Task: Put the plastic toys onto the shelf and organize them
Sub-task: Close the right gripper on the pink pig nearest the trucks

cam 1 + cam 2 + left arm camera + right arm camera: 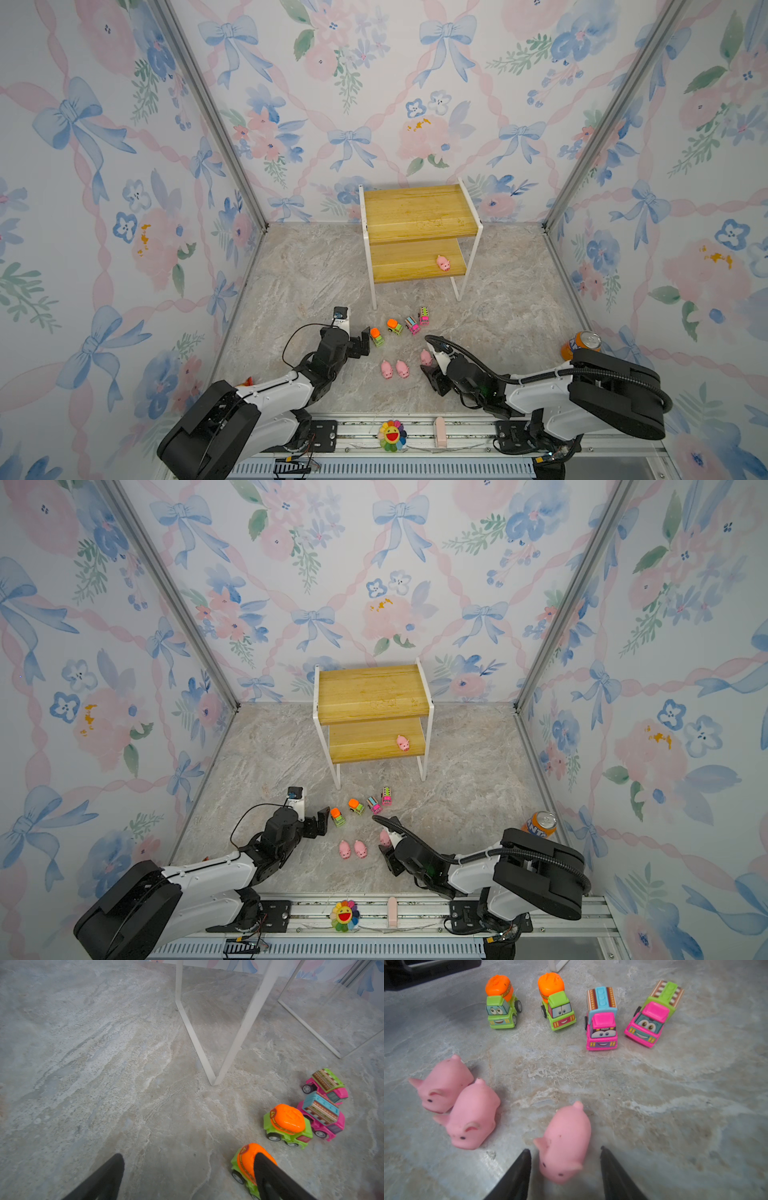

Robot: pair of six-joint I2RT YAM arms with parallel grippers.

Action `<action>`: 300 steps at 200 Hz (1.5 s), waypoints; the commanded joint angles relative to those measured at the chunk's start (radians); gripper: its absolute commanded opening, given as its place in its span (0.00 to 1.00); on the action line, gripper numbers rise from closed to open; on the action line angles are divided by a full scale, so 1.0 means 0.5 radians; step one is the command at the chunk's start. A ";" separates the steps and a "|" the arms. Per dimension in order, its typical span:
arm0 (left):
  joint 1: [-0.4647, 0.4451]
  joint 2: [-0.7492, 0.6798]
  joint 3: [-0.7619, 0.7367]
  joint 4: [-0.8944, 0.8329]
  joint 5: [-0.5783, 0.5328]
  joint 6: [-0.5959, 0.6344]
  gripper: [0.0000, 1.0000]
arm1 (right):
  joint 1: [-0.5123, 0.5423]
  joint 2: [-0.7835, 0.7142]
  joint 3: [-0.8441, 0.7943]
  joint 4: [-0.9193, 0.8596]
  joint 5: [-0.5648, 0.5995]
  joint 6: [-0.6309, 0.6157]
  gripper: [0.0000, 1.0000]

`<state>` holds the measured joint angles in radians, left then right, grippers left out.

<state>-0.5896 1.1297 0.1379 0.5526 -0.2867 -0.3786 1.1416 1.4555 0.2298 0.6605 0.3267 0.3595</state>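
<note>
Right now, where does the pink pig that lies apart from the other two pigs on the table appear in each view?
Both top views: the lone pig lies just below the pink truck with the blue top.
Left wrist: not in it.
Right wrist: the pig sits between the fingers of the right gripper, nearest the camera.
Shared landmark: that truck, seen in all four views.
</note>
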 commanded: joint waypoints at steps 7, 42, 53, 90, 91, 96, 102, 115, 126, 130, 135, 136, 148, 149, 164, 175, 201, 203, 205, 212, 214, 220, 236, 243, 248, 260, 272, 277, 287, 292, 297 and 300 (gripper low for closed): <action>-0.010 0.020 0.010 0.008 -0.001 -0.027 0.98 | -0.012 0.076 0.037 0.007 0.025 0.029 0.54; -0.010 0.022 0.011 0.008 0.000 -0.028 0.98 | -0.050 0.109 0.026 0.048 -0.003 0.029 0.45; -0.008 0.025 0.012 0.009 -0.001 -0.028 0.98 | -0.067 0.118 0.014 0.076 -0.009 0.028 0.42; -0.010 0.028 0.013 0.009 0.000 -0.027 0.98 | -0.118 0.167 -0.029 0.176 -0.097 0.023 0.34; -0.011 0.028 0.014 0.009 0.000 -0.028 0.98 | -0.119 0.168 -0.030 0.179 -0.099 0.023 0.33; -0.008 0.028 0.013 0.009 0.002 -0.028 0.98 | -0.123 0.177 -0.032 0.190 -0.114 0.018 0.33; -0.008 0.025 0.012 0.009 0.001 -0.028 0.98 | -0.129 0.185 -0.033 0.202 -0.129 0.013 0.32; -0.008 0.020 0.008 0.009 0.000 -0.028 0.98 | -0.132 0.204 -0.031 0.223 -0.159 0.006 0.30; -0.009 0.019 0.009 0.009 -0.001 -0.028 0.98 | -0.137 0.218 -0.029 0.236 -0.179 -0.002 0.29; -0.008 0.017 0.009 0.009 -0.001 -0.028 0.98 | -0.136 0.223 -0.030 0.240 -0.184 -0.004 0.29; -0.009 0.017 0.007 0.009 -0.003 -0.028 0.98 | -0.139 0.227 -0.030 0.246 -0.184 -0.004 0.29; -0.009 0.018 0.008 0.009 -0.003 -0.028 0.98 | -0.139 0.227 -0.030 0.246 -0.184 -0.006 0.28; -0.008 0.021 0.012 0.009 -0.001 -0.028 0.98 | -0.142 0.227 -0.033 0.252 -0.188 -0.007 0.28; -0.008 0.020 0.012 0.009 -0.002 -0.028 0.98 | -0.142 0.227 -0.033 0.252 -0.189 -0.007 0.27; -0.009 0.025 0.012 0.009 -0.003 -0.028 0.98 | -0.147 0.209 -0.037 0.243 -0.193 -0.016 0.26; -0.008 0.030 0.012 0.009 0.002 -0.028 0.98 | -0.151 0.178 -0.044 0.216 -0.193 -0.020 0.26; -0.009 0.029 0.015 0.009 -0.006 -0.028 0.98 | -0.160 0.063 -0.039 0.113 -0.200 -0.040 0.25; -0.008 0.028 0.013 0.009 -0.004 -0.028 0.98 | -0.160 0.054 -0.036 0.100 -0.200 -0.041 0.25; -0.008 0.030 0.014 0.009 -0.005 -0.028 0.98 | -0.162 0.042 -0.036 0.090 -0.199 -0.043 0.25; -0.008 0.031 0.013 0.009 -0.004 -0.028 0.98 | -0.167 0.011 -0.032 0.054 -0.203 -0.052 0.24; -0.008 0.030 0.013 0.009 -0.004 -0.028 0.98 | -0.167 0.002 -0.030 0.049 -0.205 -0.054 0.24; -0.008 0.030 0.013 0.009 -0.004 -0.028 0.98 | -0.171 -0.024 -0.027 0.024 -0.211 -0.061 0.24; -0.007 0.029 0.013 0.009 -0.009 -0.028 0.98 | -0.189 -0.093 -0.024 -0.027 -0.225 -0.076 0.24; -0.009 0.031 0.014 0.009 -0.005 -0.028 0.98 | -0.195 -0.122 -0.026 -0.050 -0.234 -0.079 0.24; -0.009 0.031 0.013 0.008 -0.004 -0.028 0.98 | -0.202 -0.143 -0.025 -0.066 -0.239 -0.083 0.24; -0.008 0.031 0.015 0.008 -0.005 -0.028 0.98 | -0.209 -0.200 -0.016 -0.117 -0.241 -0.098 0.24; -0.009 0.031 0.013 0.009 -0.005 -0.028 0.98 | -0.215 -0.269 -0.005 -0.174 -0.250 -0.115 0.24; -0.009 0.032 0.013 0.009 -0.003 -0.028 0.98 | -0.218 -0.303 0.001 -0.202 -0.248 -0.119 0.24; -0.008 0.030 0.013 0.009 -0.006 -0.028 0.98 | -0.227 -0.377 0.020 -0.257 -0.257 -0.137 0.24; -0.008 0.032 0.015 0.009 -0.004 -0.027 0.98 | -0.234 -0.419 0.035 -0.291 -0.263 -0.149 0.24; -0.010 0.032 0.014 0.009 -0.005 -0.028 0.98 | -0.242 -0.459 0.056 -0.331 -0.266 -0.161 0.24; -0.009 0.032 0.013 0.009 -0.004 -0.028 0.98 | -0.246 -0.488 0.067 -0.354 -0.272 -0.170 0.24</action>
<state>-0.5896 1.1381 0.1379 0.5529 -0.2871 -0.3786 1.0374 1.2900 0.2249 0.5831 0.2089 0.3111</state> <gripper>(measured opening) 0.978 0.240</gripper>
